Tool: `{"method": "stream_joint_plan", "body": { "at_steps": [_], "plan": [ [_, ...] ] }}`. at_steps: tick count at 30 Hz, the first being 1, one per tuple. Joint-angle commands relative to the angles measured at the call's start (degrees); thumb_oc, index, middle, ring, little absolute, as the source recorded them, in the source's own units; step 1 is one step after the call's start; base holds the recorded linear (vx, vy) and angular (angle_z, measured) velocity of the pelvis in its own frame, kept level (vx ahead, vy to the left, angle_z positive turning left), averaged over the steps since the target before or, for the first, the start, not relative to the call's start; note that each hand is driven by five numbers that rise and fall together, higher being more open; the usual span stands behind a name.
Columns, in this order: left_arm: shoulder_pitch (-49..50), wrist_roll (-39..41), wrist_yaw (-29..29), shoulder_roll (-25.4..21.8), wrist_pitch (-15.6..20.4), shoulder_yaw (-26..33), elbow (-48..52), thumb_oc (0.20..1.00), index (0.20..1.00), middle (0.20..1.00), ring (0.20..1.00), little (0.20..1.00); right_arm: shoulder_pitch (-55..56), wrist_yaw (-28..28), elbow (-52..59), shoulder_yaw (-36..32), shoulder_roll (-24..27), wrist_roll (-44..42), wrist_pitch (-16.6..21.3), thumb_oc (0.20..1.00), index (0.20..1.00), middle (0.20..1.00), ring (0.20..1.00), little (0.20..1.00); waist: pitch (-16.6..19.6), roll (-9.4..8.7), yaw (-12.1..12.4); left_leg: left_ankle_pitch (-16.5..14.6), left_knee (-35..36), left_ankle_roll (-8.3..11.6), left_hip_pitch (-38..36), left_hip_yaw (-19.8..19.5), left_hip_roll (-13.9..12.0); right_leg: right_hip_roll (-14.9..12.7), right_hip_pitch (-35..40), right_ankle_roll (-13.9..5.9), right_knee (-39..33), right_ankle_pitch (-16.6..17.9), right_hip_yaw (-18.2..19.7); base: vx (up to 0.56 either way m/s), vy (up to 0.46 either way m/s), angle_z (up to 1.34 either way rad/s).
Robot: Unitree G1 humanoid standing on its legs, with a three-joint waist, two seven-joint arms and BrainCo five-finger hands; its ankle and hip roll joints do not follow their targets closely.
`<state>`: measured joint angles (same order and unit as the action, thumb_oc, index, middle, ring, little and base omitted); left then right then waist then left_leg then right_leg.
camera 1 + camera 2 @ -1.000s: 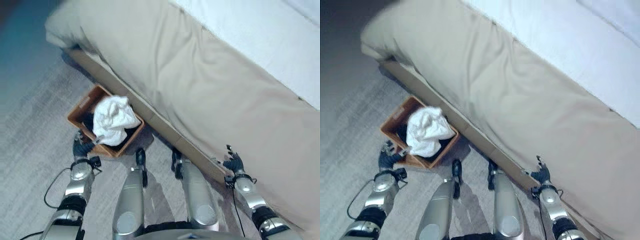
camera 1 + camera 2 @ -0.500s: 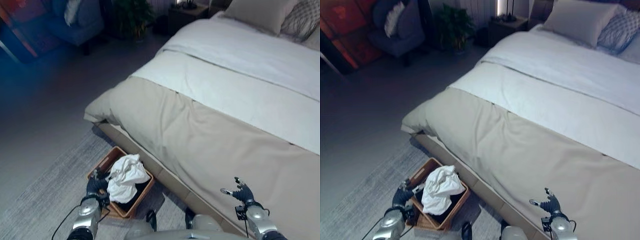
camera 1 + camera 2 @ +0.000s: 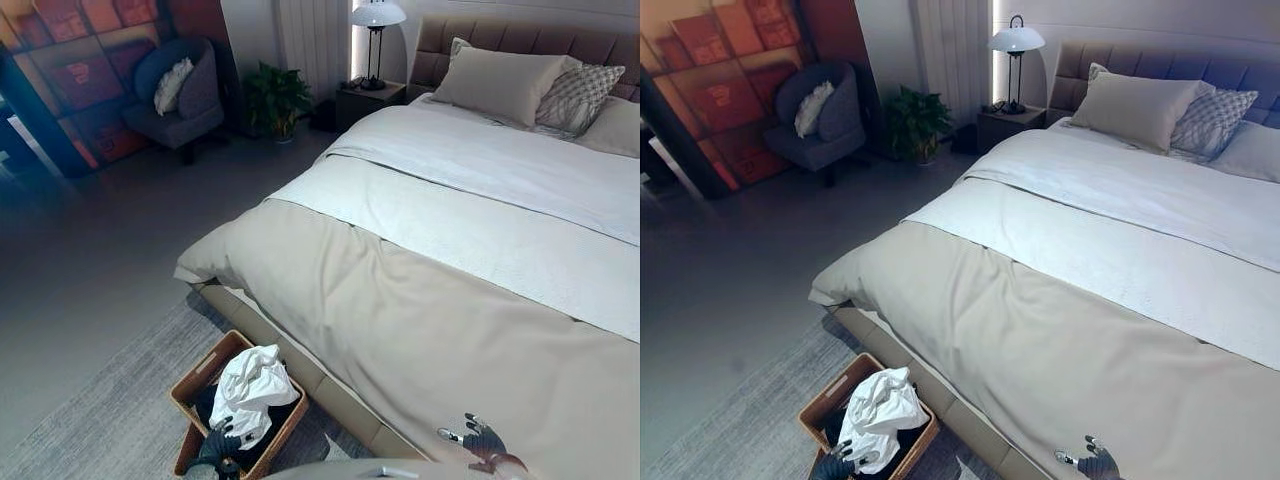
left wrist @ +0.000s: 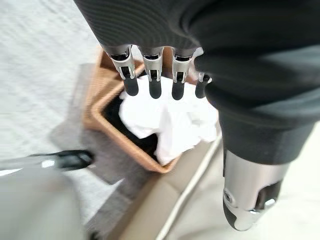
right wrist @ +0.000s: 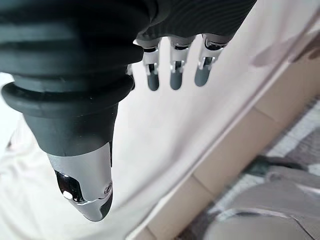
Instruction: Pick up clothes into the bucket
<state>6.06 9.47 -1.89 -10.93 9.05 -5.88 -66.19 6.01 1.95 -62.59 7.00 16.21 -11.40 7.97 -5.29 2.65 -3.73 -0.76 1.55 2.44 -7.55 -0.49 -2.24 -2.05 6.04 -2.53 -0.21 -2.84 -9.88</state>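
White cloth (image 3: pixel 252 392) heaped high in basket (image 3: pixel 193 374), both hands (image 4: pixel 155 80) (image 5: pixel 172 75) wide, empty; a nudge could spill it.

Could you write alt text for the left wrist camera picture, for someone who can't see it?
The robot's left hand hangs open, fingers straight, above a brown basket on a grey rug. White cloth is heaped in the basket over something dark, beside the base of a bed.
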Motion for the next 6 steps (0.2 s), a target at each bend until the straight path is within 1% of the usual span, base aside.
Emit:
{"method": "stream_joint_plan", "body": {
  "at_steps": [1, 6],
  "plan": [
    [-1.89, -0.98, 0.49, 0.02, 0.19, 0.87, -0.50, 1.000, 1.000, 1.000, 1.000, 1.000, -3.55, 0.21, -0.80, 1.34, -0.67, -0.17, 0.10, 1.000, 1.000, 1.000, 1.000, 1.000, -0.11, -3.38, 0.15, -1.25, -2.94, 0.44, 1.12, -1.37, 1.85, -2.63, 2.85, -2.43, -0.01, -0.61, -0.08, 0.00, 0.000, 0.00],
    [-2.13, -0.71, 1.16, 0.96, 0.30, -0.97, 0.78, 1.000, 1.000, 1.000, 1.000, 1.000, -3.72, 0.29, -0.95, 2.62, -1.47, 0.55, 0.00, 1.000, 1.000, 1.000, 1.000, 1.000, -0.35, -3.52, 0.47, -1.45, -2.80, 0.32, 0.89, -1.58, 1.89, -2.60, 3.39, -2.64, -0.48, -0.61, -0.49, 0.00, 0.000, 0.00]
  ]
}}
